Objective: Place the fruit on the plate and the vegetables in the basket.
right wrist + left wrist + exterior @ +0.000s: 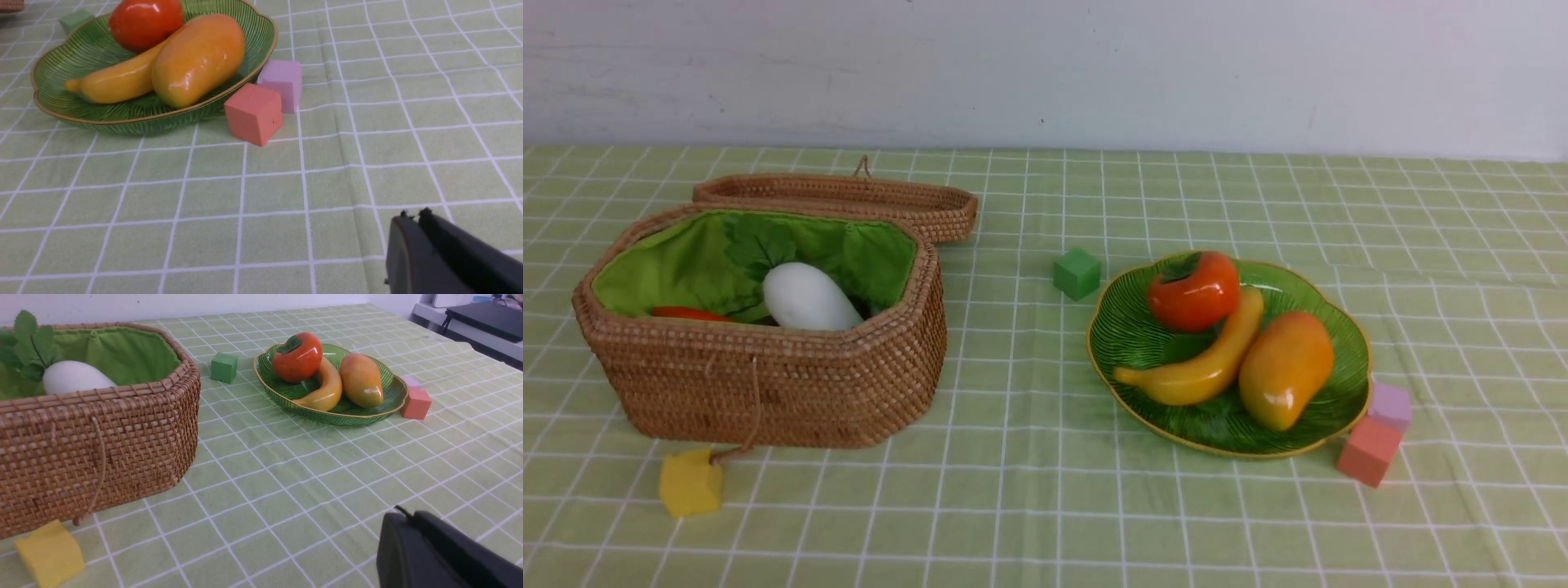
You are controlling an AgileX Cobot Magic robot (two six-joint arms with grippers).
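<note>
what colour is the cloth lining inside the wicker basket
Bright green, inside the oblong woven brown wicker basket. The front view shows the lining best.

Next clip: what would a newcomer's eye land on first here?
Probably the green plate on the right, piled with a persimmon, banana and mango. Next, the open wicker basket on the left, a white radish lying on its green lining, its lid behind it.

Matte black left tool (408,522) and right tool (414,220), frayed tips
</note>
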